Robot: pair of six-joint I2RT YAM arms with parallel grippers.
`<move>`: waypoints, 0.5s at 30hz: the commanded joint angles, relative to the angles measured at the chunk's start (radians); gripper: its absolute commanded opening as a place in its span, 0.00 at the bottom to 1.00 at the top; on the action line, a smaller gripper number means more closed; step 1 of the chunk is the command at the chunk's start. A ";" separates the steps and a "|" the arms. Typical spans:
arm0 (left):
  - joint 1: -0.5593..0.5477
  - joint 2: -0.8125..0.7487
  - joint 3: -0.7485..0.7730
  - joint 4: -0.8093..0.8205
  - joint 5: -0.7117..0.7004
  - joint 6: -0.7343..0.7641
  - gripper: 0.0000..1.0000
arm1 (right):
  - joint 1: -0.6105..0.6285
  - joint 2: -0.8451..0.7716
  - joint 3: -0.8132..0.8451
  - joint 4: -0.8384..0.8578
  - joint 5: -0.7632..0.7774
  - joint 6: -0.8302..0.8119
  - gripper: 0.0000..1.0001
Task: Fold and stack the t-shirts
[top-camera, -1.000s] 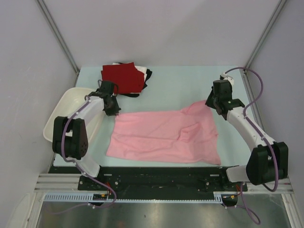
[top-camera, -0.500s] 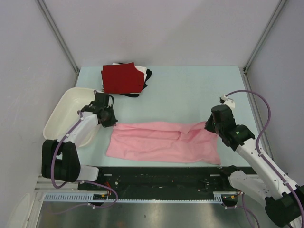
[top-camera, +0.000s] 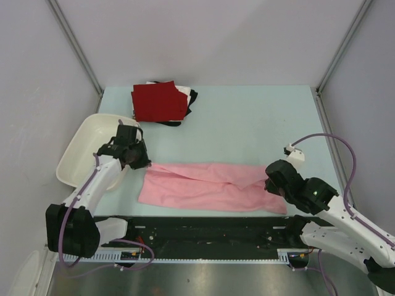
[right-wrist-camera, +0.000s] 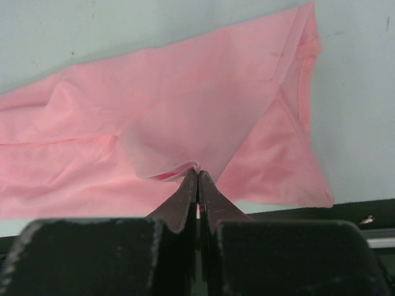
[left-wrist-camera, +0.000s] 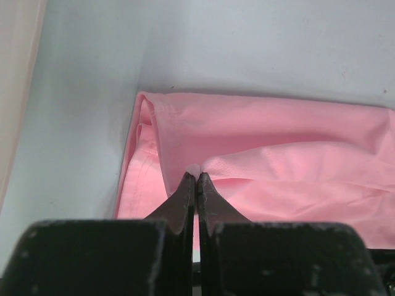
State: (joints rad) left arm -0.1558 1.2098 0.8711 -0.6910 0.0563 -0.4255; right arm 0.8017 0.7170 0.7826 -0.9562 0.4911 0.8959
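Note:
A light pink t-shirt lies across the near part of the table, its far half drawn toward the front edge over the near half. My left gripper is shut on the shirt's far left edge; the left wrist view shows a pinch of pink t-shirt at the tips of the left gripper. My right gripper is shut on the far right edge, and cloth of the pink t-shirt is bunched at the tips of the right gripper. A stack of folded t-shirts, dark red on top with white and black beneath, sits at the back left.
A white plastic tub stands on the table's left side beside my left arm. The black rail runs along the near edge just below the shirt. Bare pale green table top lies between the stack and the pink shirt.
Both grippers have pulled the shirt's far edge toward the front of the table, so the pink cloth now lies as a narrower band. The right arm has swung down and forward.

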 commanded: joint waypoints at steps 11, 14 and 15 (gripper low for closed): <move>-0.001 -0.090 -0.014 -0.039 0.005 0.051 0.00 | 0.339 -0.024 0.024 -0.358 0.219 0.466 0.00; -0.001 -0.096 -0.021 -0.036 0.014 0.053 0.00 | 0.385 -0.011 0.024 -0.410 0.244 0.554 0.00; -0.001 -0.098 -0.023 -0.035 0.023 0.053 0.00 | 0.407 0.005 0.024 -0.420 0.248 0.570 0.00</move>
State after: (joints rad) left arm -0.1558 1.1473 0.8612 -0.7246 0.0639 -0.4160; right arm 1.1538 0.6968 0.7830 -1.2549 0.6437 1.2957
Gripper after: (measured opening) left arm 0.011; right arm 0.009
